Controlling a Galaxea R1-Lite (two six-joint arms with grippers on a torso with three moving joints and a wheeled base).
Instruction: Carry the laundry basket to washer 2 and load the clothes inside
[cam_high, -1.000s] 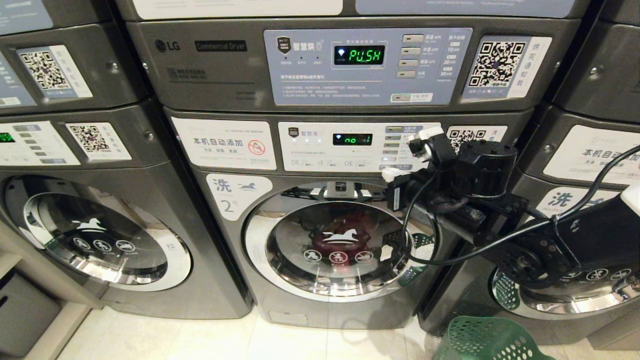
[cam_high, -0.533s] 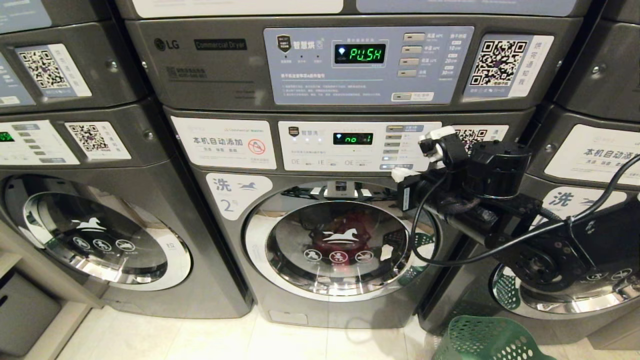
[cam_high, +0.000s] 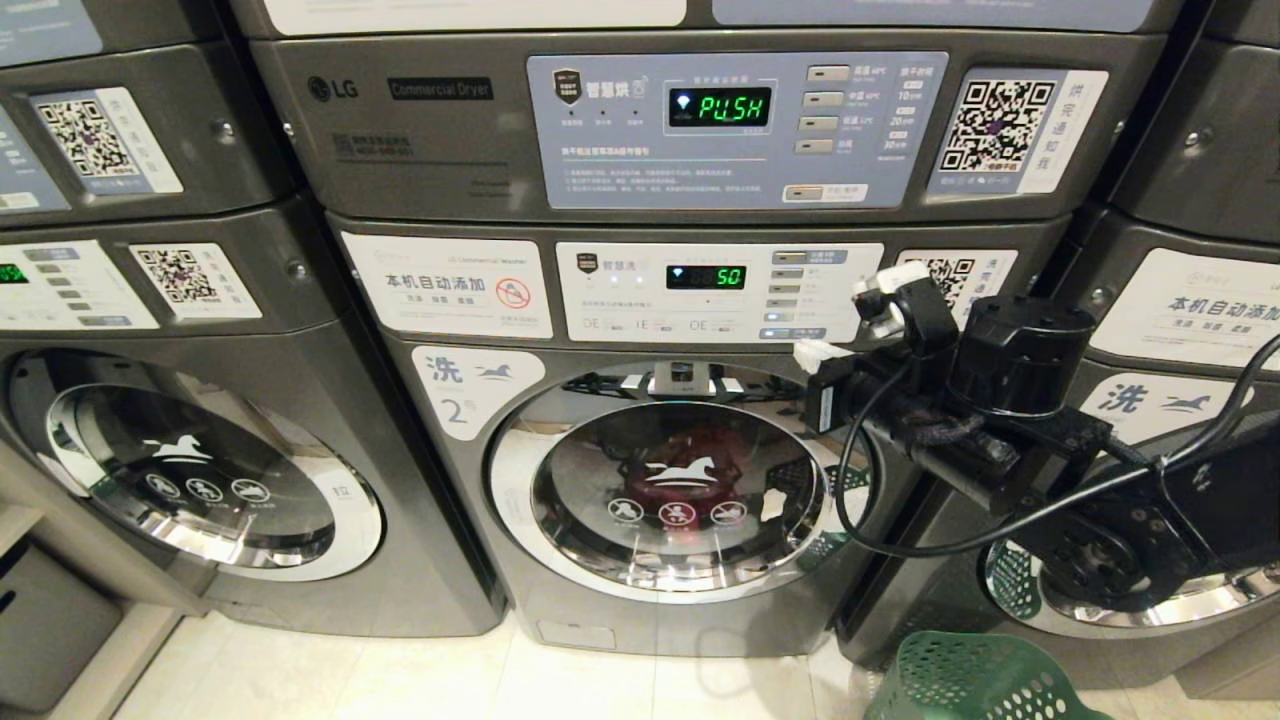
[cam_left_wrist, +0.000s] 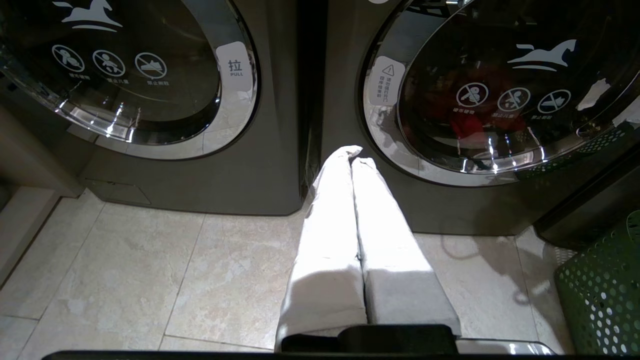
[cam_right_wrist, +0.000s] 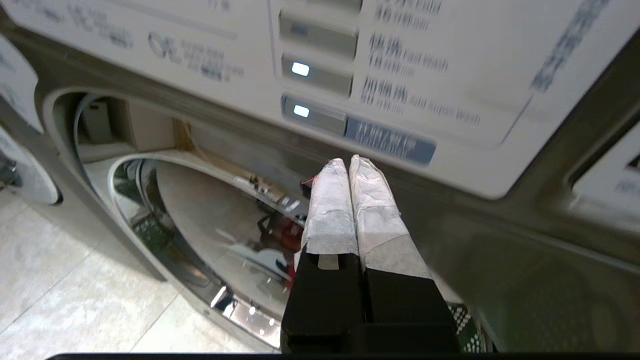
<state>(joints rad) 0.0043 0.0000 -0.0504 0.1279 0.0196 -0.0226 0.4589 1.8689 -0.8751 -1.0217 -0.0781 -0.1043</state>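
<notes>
Right gripper (cam_right_wrist: 348, 162) closed, empty, near washer 2 (cam_high: 470, 385).

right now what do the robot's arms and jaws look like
The right gripper has two tapered fingers wrapped in white tape over black bases. In the head view its arm is black, with a round black housing and a looping black cable. The left gripper has the same white-wrapped fingers.

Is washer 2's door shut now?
Shut. The door of washer 2 sits flush in its front, a red garment showing behind the glass.
</notes>
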